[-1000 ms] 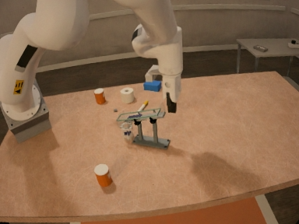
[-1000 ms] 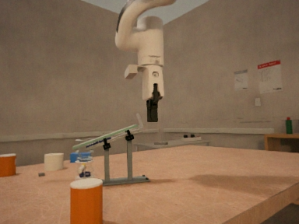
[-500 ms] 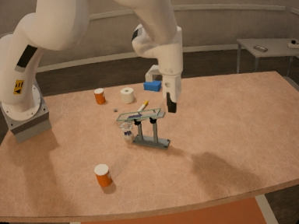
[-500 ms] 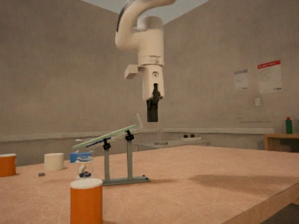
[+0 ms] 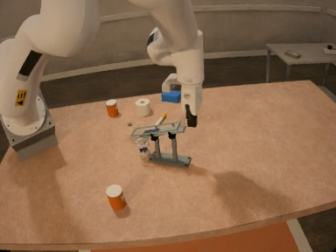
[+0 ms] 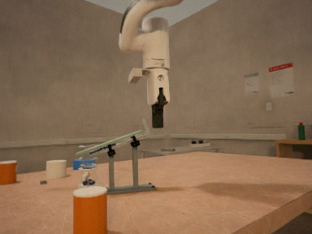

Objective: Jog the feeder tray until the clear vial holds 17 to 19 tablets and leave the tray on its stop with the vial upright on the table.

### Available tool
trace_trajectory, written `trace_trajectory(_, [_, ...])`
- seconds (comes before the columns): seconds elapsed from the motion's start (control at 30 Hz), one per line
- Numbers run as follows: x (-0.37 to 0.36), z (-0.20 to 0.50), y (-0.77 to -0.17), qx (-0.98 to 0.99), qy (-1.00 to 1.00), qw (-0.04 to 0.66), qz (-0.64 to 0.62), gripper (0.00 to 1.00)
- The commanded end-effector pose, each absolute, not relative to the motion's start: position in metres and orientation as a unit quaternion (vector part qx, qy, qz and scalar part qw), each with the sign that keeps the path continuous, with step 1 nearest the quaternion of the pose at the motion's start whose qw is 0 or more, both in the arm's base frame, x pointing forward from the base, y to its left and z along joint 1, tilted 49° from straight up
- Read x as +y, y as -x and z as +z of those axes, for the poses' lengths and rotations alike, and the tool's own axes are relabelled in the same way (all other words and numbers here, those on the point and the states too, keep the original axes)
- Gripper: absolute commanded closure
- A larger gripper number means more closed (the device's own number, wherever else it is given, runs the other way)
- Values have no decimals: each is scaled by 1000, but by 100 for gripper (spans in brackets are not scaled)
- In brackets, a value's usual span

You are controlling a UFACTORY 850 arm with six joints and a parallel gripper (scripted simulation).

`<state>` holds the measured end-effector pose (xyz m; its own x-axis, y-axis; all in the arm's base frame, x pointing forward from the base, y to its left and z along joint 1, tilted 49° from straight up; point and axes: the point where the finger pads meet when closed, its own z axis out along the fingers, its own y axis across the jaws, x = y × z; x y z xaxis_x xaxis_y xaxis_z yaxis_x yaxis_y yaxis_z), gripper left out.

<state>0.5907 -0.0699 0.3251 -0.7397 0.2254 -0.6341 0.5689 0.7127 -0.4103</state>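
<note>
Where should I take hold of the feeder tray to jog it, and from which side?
Take the feeder tray at its raised free end, from above. It slopes down toward the clear vial and pivots on two posts, so the high end is likely the most open and gives the most leverage. The gripper hangs just above that end with fingers shut on nothing; open them first.

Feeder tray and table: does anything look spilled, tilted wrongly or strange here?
One small dark piece lies loose on the table, behind the feeder tray and apart from the clear vial; whether it is a tablet cannot be told. The vial stands upright under the tray's low end. The shut gripper hangs above the tray's high end.
</note>
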Motion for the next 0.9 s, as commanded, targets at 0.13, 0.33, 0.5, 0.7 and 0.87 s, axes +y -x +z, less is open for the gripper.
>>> trace_trajectory(0.13, [-69,307,-577,881,-225,282,-305,100])
trace_trajectory(0.33, [-69,306,-576,881,-225,282,-305,100])
trace_trajectory(0.5, [-70,330,-594,881,-225,282,-305,100])
trace_trajectory(0.7, [-70,330,-594,881,-225,282,-305,100])
trace_trajectory(0.87, [-70,330,-594,881,-225,282,-305,100])
